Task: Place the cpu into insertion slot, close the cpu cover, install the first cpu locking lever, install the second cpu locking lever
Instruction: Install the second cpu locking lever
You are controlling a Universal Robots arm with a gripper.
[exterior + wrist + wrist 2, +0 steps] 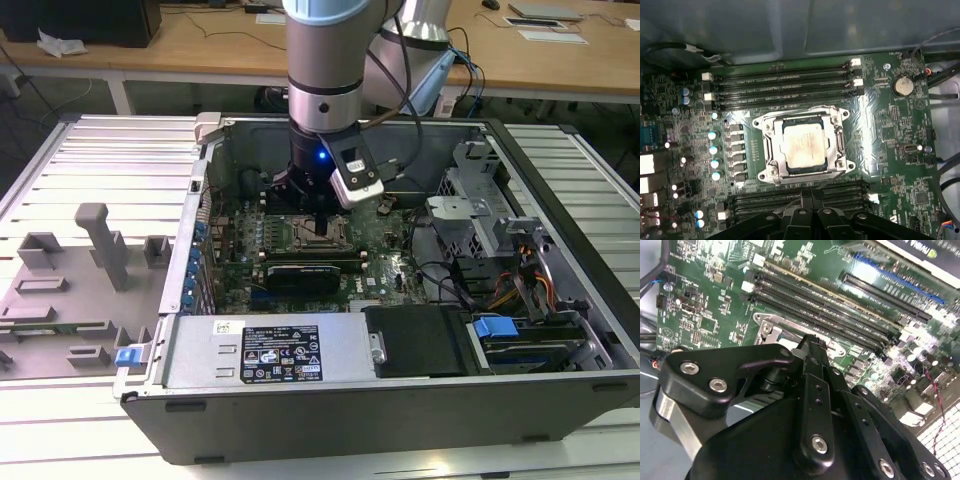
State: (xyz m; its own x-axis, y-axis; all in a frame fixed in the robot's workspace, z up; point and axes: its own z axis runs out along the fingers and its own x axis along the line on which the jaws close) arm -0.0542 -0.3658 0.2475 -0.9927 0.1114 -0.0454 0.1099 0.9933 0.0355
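The cpu (804, 145), a pale silvery square chip, lies flat in the insertion slot (845, 162) on the green board. The cpu cover (771, 146), a silvery frame, lies down around the chip with the chip showing through its window. A thin wire lever (800, 109) runs along one side of the slot. My gripper (809, 196) hangs just above the board beside the slot, over the memory slots, its black fingers shut with nothing seen between them. In the exterior view the gripper (318, 222) stands upright over the slot (300, 232). The second wrist view shows the gripper (812, 340) near the slot's metal corner (767, 322).
Long black memory slots (785, 85) flank the socket on two sides. A black graphics card (305, 270) lies nearer the power supply (265, 350). Drive bays and cables (520, 270) fill the case at the exterior view's right. A grey fixture (95, 240) stands outside at its left.
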